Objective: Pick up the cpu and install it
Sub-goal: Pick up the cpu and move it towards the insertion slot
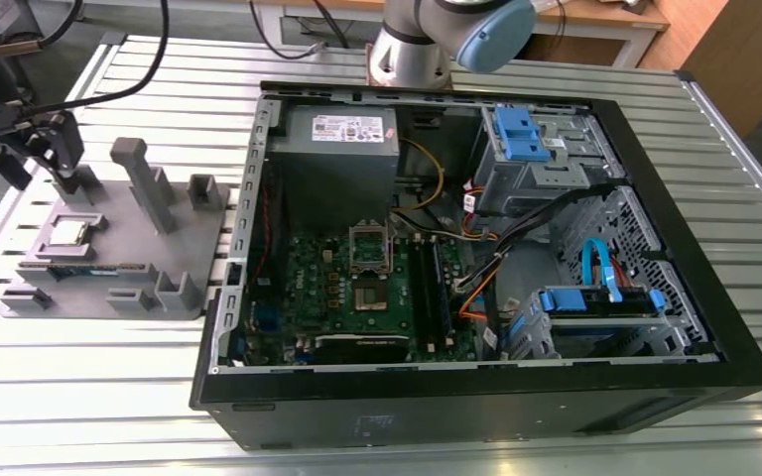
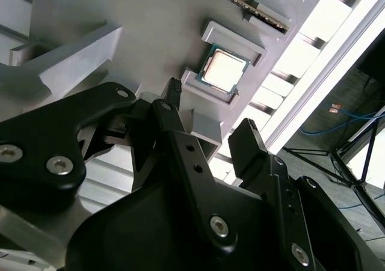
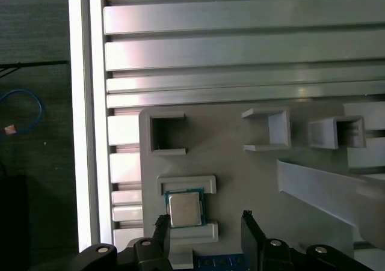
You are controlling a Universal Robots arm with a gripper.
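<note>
cpu (image 3: 184, 209) lies flat, metal top up, in its shallow recess on the grey tray (image 1: 130, 248), which sits on the slatted table at the exterior view's left, well apart from the socket (image 1: 370, 248) in the open computer case; it is not lifted. The gripper (image 3: 204, 222) hovers over that end of the tray with its fingers (image 3: 161, 228) spread and nothing between them. In the first wrist view the chip sits within the span of the two fingers but off centre, just beside one and clearly farther from the other; whether the tips are down at its level I cannot tell. The likely trouble comes from that offset; a close from here would probably have the nearer finger touch first and shove the chip against the recess wall, tilting or jamming it; the raised lips around the recess could also catch a fingertip; and so thin a part offers little edge to hold, so it may slip.
</note>
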